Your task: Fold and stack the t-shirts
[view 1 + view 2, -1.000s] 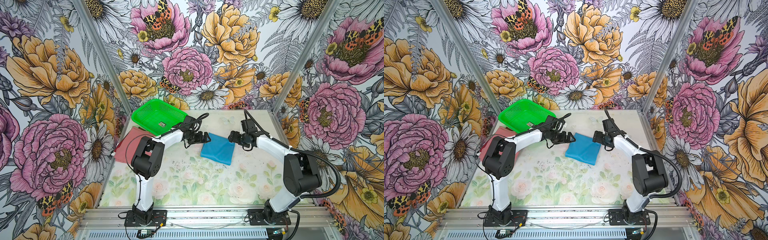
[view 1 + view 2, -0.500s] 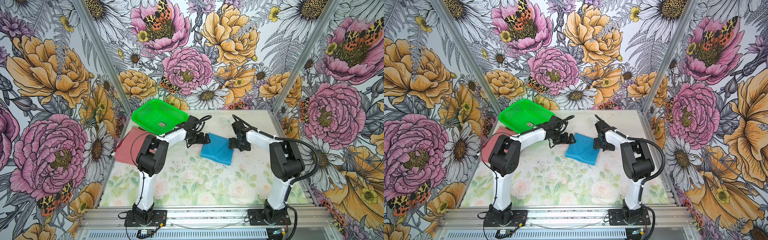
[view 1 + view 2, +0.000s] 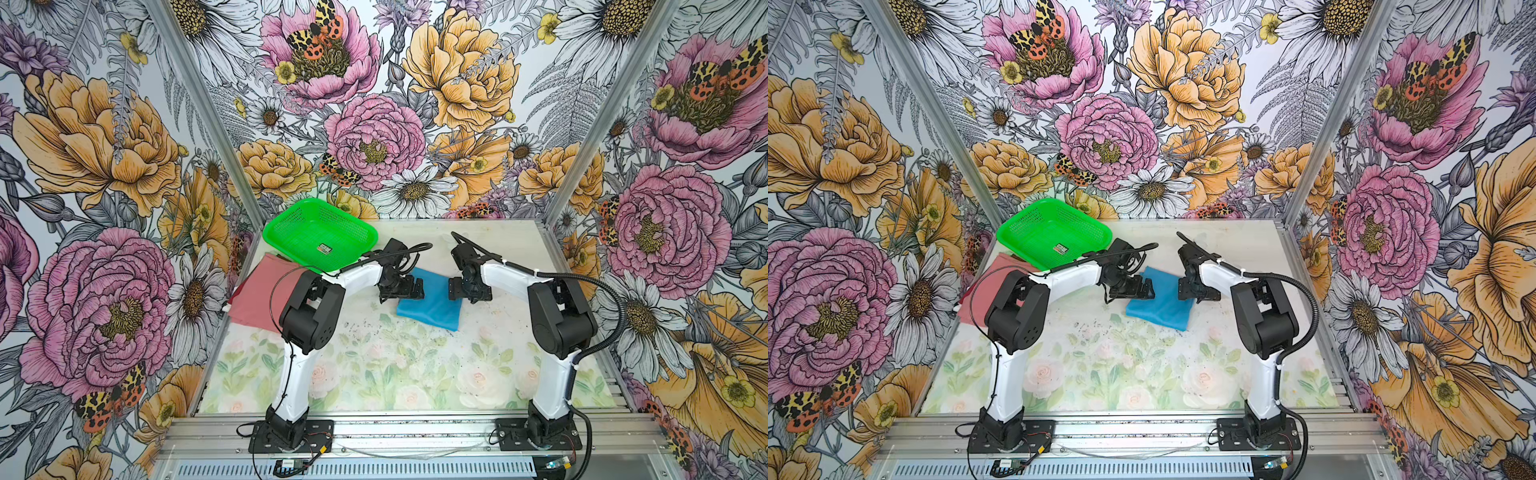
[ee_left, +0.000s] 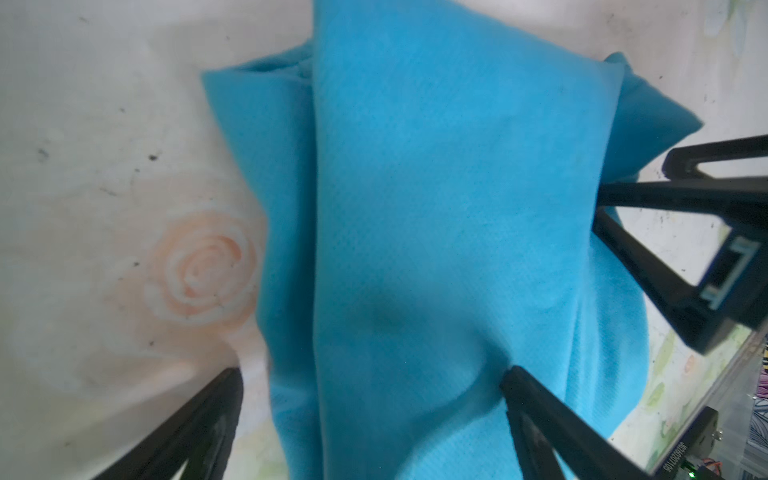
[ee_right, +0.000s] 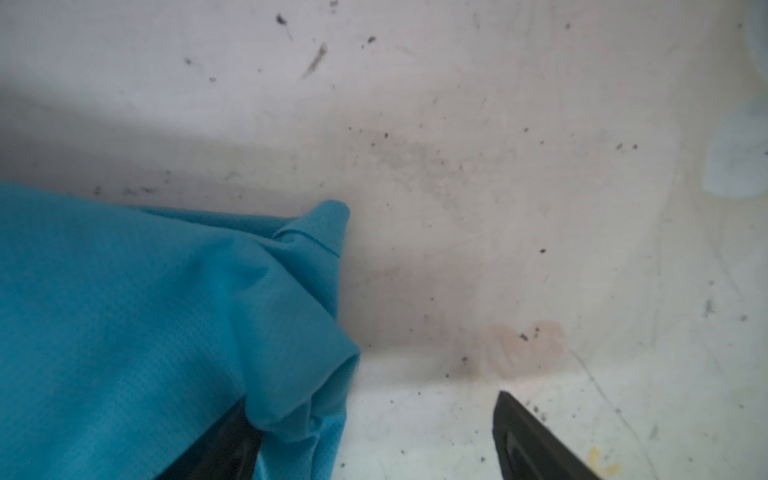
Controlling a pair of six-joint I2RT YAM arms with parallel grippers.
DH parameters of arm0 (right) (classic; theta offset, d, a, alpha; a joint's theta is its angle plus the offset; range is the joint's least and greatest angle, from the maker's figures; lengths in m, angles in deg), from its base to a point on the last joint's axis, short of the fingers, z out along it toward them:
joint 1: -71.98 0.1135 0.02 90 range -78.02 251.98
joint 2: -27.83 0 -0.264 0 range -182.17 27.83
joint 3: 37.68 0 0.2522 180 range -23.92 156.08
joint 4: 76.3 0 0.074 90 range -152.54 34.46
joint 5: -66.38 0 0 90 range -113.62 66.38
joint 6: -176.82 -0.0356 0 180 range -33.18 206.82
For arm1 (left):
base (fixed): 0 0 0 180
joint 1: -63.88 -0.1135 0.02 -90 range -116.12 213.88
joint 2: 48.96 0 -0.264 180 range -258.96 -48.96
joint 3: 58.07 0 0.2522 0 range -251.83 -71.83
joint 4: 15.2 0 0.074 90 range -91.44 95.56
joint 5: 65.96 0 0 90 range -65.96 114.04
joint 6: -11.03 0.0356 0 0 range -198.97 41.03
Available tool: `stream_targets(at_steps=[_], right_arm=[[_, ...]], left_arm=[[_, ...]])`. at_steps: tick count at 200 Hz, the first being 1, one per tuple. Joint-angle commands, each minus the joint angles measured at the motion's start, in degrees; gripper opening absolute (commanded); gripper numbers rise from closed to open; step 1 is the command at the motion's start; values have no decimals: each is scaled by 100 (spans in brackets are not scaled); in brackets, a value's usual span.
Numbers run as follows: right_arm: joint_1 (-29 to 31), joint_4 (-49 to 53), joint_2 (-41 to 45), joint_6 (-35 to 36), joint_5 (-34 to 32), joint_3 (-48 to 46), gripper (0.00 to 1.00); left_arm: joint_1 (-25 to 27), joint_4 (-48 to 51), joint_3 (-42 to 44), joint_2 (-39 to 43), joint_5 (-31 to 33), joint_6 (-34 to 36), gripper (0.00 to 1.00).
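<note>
In both top views the folded blue t-shirt [image 3: 432,305] lies centrally between the left gripper [image 3: 409,289] and right gripper [image 3: 455,289], each at an edge. The red-pink t-shirt [image 3: 255,295] lies far left.

Left wrist: jaws spread across the shirt's edge, its long axis running away from them.

Right wrist: jaws spread, 1 finger partly hidden behind a corner fold.

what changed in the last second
The right gripper stayed at the blue shirt's right edge, its elbow swinging inward; the left gripper barely shifted at its left corner. Both jaws open, nothing gripped. Blue shirt, red shirt and basket stayed put.
</note>
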Motion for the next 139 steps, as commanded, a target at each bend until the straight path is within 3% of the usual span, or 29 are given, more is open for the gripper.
stream_targets(at_steps=[1, 15, 43, 68, 81, 111, 128, 139], right_arm=[[229, 148, -200, -72, 237, -206, 88], [336, 142, -239, -135, 249, -216, 88], [473, 41, -271, -252, 331, -273, 88], [541, -78, -301, -321, 450, -319, 88], [555, -128, -306, -351, 503, -334, 88], [564, -229, -220, -376, 650, -378, 88], [548, -330, -29, -390, 774, -426, 88], [533, -369, 159, -403, 841, -461, 88]], left_arm=[[177, 110, 28, -278, 120, -237, 99], [249, 77, 28, -342, 211, -371, 99], [325, -201, 185, -428, -17, -613, 84], [420, -459, 405, -448, 30, -792, 60], [477, -463, 473, -439, 206, -806, 41], [510, -507, 688, -333, 610, -845, 26], [500, -638, 860, -177, 800, -834, 9], [509, -680, 962, -90, 979, -770, 5]])
